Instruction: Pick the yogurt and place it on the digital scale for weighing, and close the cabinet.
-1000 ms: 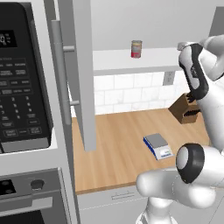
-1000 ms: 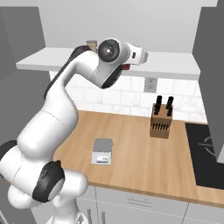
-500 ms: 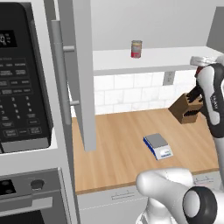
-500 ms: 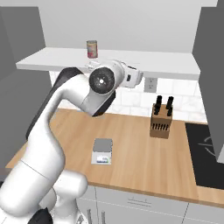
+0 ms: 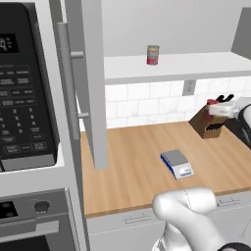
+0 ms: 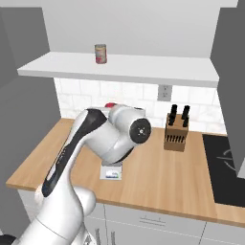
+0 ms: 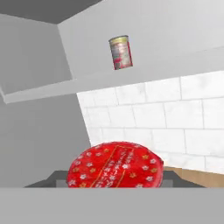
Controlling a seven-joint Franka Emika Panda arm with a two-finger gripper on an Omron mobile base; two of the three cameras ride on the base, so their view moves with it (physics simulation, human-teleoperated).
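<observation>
Sitting clamped between the fingers [image 7: 57, 176]: yogurt [image 7: 115, 165].

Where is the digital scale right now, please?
The digital scale sits on the wooden counter, right of the open cabinet door and left of the knife block.

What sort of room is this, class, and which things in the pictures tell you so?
A kitchen, rendered in simulation. The signs: a black microwave beside an open wall cabinet, a wooden counter with a knife block and a digital scale, and a can on the shelf.
</observation>
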